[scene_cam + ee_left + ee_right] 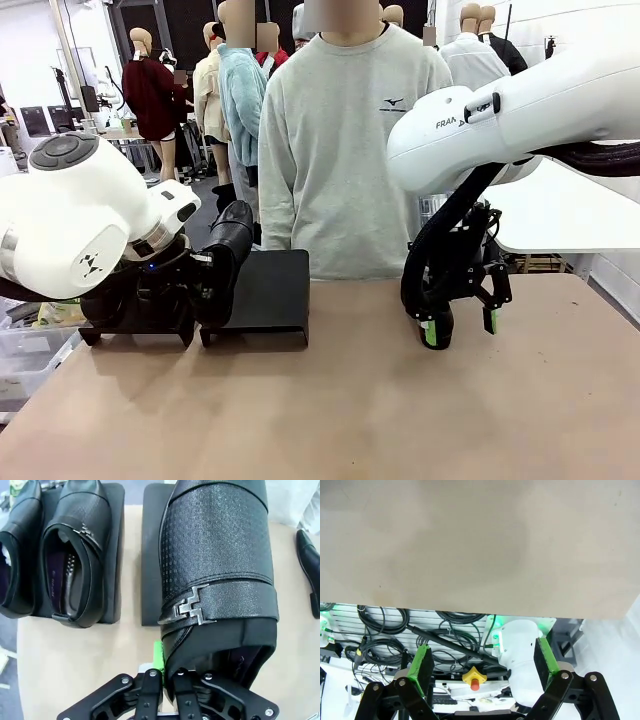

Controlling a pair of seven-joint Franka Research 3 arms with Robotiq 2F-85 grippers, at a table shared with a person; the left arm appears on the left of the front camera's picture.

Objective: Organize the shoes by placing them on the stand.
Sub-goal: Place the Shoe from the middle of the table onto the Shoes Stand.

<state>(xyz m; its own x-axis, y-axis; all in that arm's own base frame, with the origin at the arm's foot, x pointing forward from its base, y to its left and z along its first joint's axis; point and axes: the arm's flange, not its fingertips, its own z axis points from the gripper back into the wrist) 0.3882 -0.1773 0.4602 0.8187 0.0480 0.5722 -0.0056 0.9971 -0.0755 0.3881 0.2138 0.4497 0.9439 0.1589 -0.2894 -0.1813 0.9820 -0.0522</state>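
The left gripper [162, 677] is clamped on the heel rim of a matte black embossed shoe with a silver buckle [217, 575], hanging over the second flat black stand [150, 555]. With such a thin pinch it could swing or land half off the edge, I reckon. Two more black shoes [75, 555] fill the neighbouring stand [116, 540], another lies on the tan table [307, 570], and the right gripper [458, 325] hangs wide open, holding nothing, over bare tabletop.
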